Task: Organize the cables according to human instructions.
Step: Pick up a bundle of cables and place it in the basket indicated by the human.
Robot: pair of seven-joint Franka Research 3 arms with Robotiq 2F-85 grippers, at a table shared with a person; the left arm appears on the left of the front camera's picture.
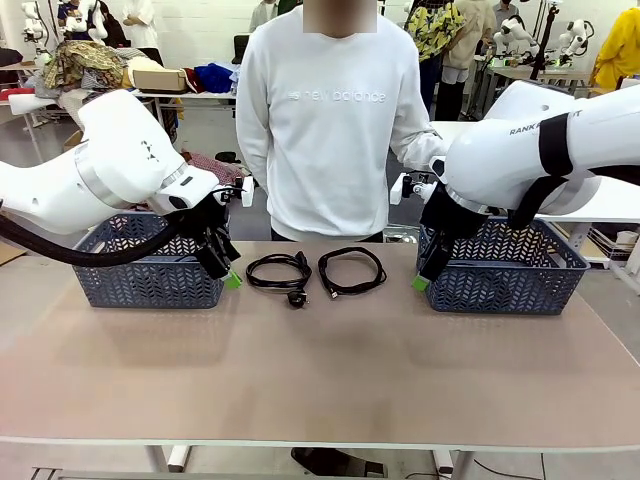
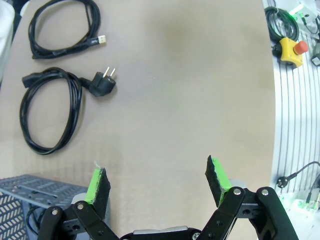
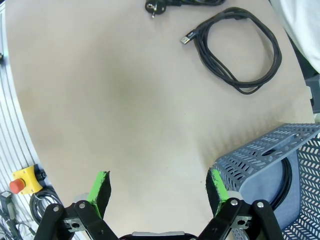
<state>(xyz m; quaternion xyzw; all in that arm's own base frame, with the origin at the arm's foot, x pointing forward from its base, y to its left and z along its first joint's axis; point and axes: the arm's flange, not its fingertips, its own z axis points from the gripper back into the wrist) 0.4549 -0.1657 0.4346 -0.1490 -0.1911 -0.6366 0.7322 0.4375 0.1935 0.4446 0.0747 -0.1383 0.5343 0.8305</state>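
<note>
Two black coiled cables lie at the table's far middle, in front of the person. The left one, a power cable (image 1: 297, 295) (image 2: 75, 105), has a chunky round plug (image 2: 102, 86) (image 3: 152, 6). The right one, a thinner cable (image 1: 383, 272) (image 2: 94, 22) (image 3: 216, 64), ends in a small flat connector. My left gripper (image 1: 225, 272) (image 2: 157, 182) hangs open beside the left basket (image 1: 150, 285), left of the power cable. My right gripper (image 1: 425, 275) (image 3: 157, 190) is open at the right basket's (image 1: 500, 285) near-left corner. A dark cord (image 3: 289, 180) lies inside the right basket.
A person in a white sweatshirt (image 1: 330, 120) stands at the far edge, arms down. The two blue-grey lattice baskets flank the cables. The tan tabletop (image 1: 320, 370) stretches bare toward me. A yellow emergency-stop box (image 2: 292, 50) sits off the table's near edge.
</note>
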